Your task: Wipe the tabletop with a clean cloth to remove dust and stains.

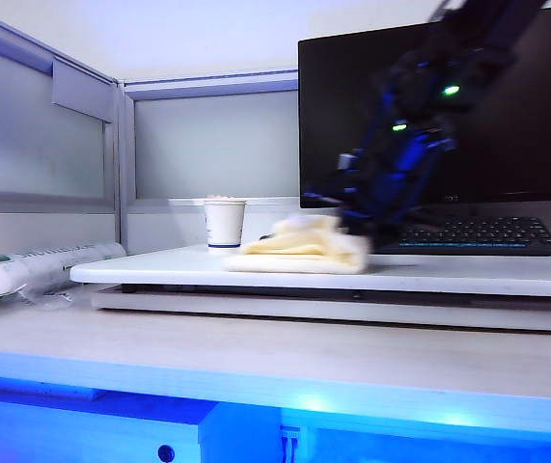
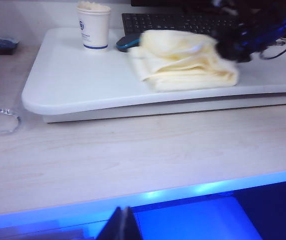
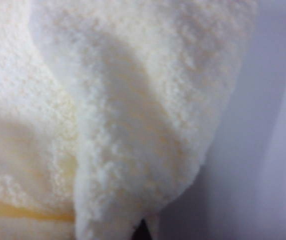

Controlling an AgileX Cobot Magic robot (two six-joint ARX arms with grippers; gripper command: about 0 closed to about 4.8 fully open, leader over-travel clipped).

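Right gripper clamped on cloth, on tabletop.
Cup at cloth's 9 o'clock. Left gripper off the slab; shut on nothing.

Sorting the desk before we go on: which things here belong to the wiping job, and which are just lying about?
Job:
- cloth
- tabletop
- right gripper, shut on the cloth

Lying about:
- paper cup
- keyboard
- monitor
- blue mouse
- left gripper, parked low, off the tabletop
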